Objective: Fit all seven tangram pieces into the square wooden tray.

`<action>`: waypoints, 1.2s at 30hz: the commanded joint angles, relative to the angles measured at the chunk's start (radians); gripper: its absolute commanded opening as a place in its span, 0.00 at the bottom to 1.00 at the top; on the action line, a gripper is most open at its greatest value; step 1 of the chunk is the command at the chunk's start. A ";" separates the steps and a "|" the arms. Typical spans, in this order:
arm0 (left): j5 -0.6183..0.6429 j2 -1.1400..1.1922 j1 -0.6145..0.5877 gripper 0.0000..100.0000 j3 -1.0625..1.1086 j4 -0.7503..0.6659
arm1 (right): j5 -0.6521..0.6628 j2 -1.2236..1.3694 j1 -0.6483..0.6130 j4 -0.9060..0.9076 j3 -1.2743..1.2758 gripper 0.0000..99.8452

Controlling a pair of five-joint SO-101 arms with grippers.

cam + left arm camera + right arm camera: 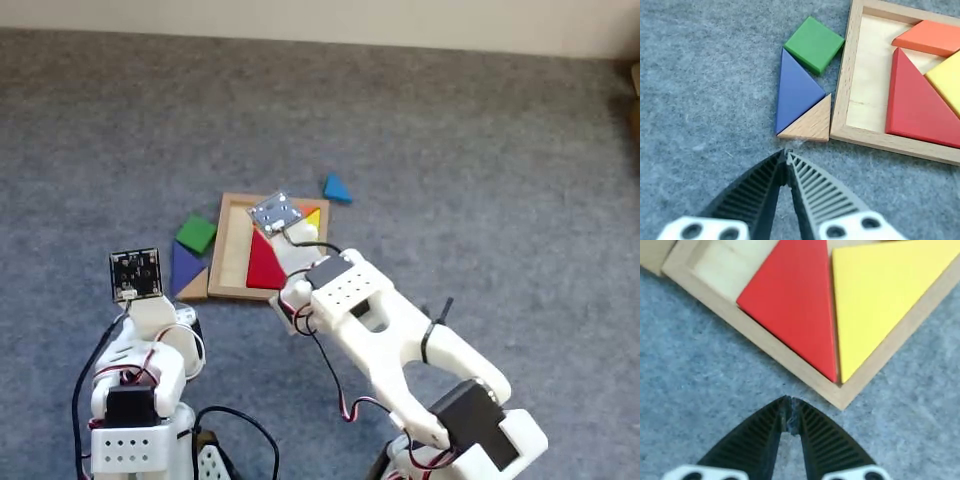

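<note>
The square wooden tray (215,255) holds a red triangle (263,265), a yellow triangle (314,216) and an orange piece (930,37). Just outside its rim (842,100) lie a green square (814,44), a blue-violet triangle (796,92) and a plain wood triangle (812,125). A small blue triangle (337,188) sits beyond the tray's far right corner. My left gripper (787,155) is shut and empty, a little short of the wood triangle. My right gripper (788,401) is shut and empty on the carpet, close to the tray (760,335) corner where red (790,300) meets yellow (875,295).
Grey carpet covers the whole work surface. The right arm (400,340) stretches from the lower right over the tray's near right part. The left arm (135,380) stands at the lower left. A pale wall strip runs along the far edge.
</note>
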 commanded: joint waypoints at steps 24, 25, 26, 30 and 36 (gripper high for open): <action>-0.006 -0.002 -0.015 0.00 0.021 0.002 | -0.129 -0.414 0.120 -0.007 0.117 0.01; -0.006 -0.002 -0.015 0.00 0.021 0.002 | -0.152 -0.414 0.120 -0.022 0.119 0.01; -0.006 -0.002 -0.015 0.00 0.021 0.002 | -0.170 -0.412 0.120 -0.036 0.120 0.01; -0.006 -0.002 -0.015 0.00 0.021 0.002 | -0.249 -0.412 0.122 -0.070 0.120 0.01; -0.006 -0.002 -0.015 0.00 0.021 0.002 | -0.308 -0.412 0.122 -0.266 0.119 0.01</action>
